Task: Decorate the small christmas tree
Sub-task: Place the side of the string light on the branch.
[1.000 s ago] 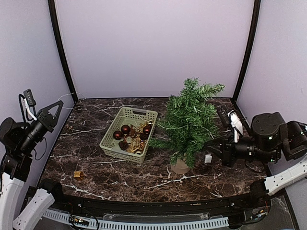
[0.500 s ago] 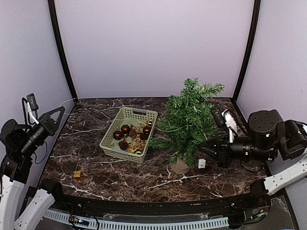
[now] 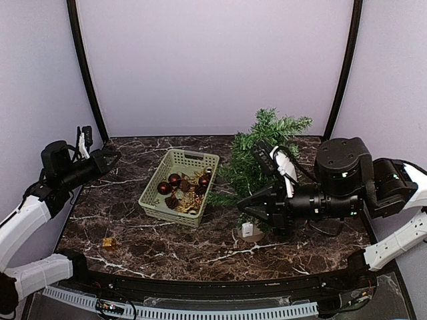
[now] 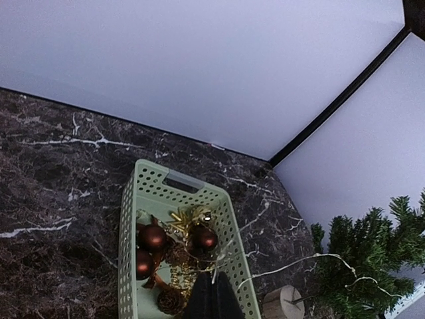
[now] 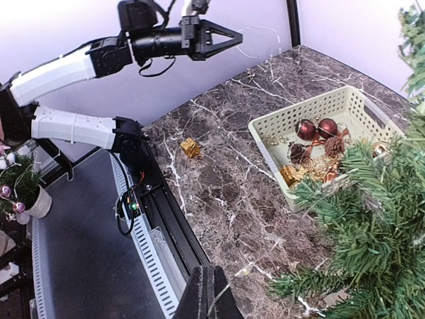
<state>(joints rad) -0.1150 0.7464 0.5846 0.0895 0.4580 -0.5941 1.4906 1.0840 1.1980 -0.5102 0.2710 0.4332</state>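
Dark marble tabletop (image 3: 133, 233) w/ pale green basket (image 3: 167, 213), small christmas tree (image 3: 247, 163) (round wooden base), gold box (image 3: 109, 243) front-left.

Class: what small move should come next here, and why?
Probably swing the right gripper round the tree, laying the wire on its branches: its shut fingers seem to pinch that wire beside the tree, the left gripper seemingly holding the other end.

Lower half of small christmas tree (image 3: 265, 125) hidden behind right arm (image 3: 340, 170), basket (image 4: 125, 222) fully in view
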